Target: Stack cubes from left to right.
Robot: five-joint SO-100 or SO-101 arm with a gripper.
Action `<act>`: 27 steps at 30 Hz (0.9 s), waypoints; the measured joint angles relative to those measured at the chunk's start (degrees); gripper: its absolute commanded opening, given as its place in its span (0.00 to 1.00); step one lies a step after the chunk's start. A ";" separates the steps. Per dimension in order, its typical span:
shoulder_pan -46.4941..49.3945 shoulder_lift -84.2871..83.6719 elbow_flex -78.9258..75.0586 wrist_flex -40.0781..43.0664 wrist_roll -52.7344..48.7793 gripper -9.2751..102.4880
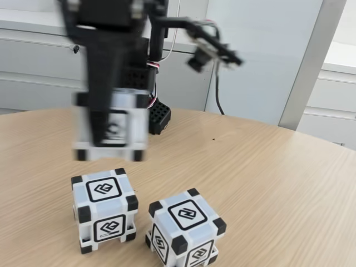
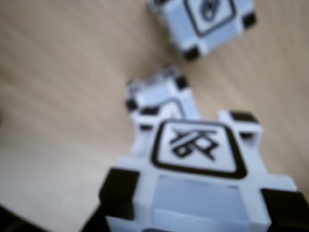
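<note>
Fixed view, left to right: the tool (image 1: 111,146) is clamped on one cube, the carried cube (image 1: 114,127), black fingers running down its front face, cube lifted clear of the tabletop (image 1: 267,167) and motion-blurred. Directly below and a touch left stands the left cube (image 1: 104,209), flat on the tabletop, glyph face up; a clear air gap separates it from the carried cube. Just beside it to the right, apart but near, sits the right cube (image 1: 186,232), turned at an angle to its neighbour. Behind, a black perforated block (image 1: 159,115) rests on the tabletop near the arm base. Wrist view: the carried cube (image 2: 198,179) is in the foreground, the cube under it (image 2: 159,92) peeks out beyond its top edge, and the other cube (image 2: 205,21) lies further off at upper right. Judgement: step in hand is placing the carried cube onto the left cube. To do it well: shift slightly left in the fixed view until the edges line up, match yaw so the corner blocks sit over corner blocks, descend slowly and vertically, keep the cube level. Release only once faces are in contact, and part the fingers without nudging the lower cube. Risk: an offset landing tips the stack, or knocks the right cube close by
</note>
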 measured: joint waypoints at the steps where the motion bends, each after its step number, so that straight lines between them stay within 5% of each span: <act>1: 0.88 0.00 0.00 0.00 -0.53 0.08; 17: 1.05 -5.71 0.00 -0.09 -29.53 0.08; 27: 2.11 -7.73 0.00 -0.09 -25.84 0.08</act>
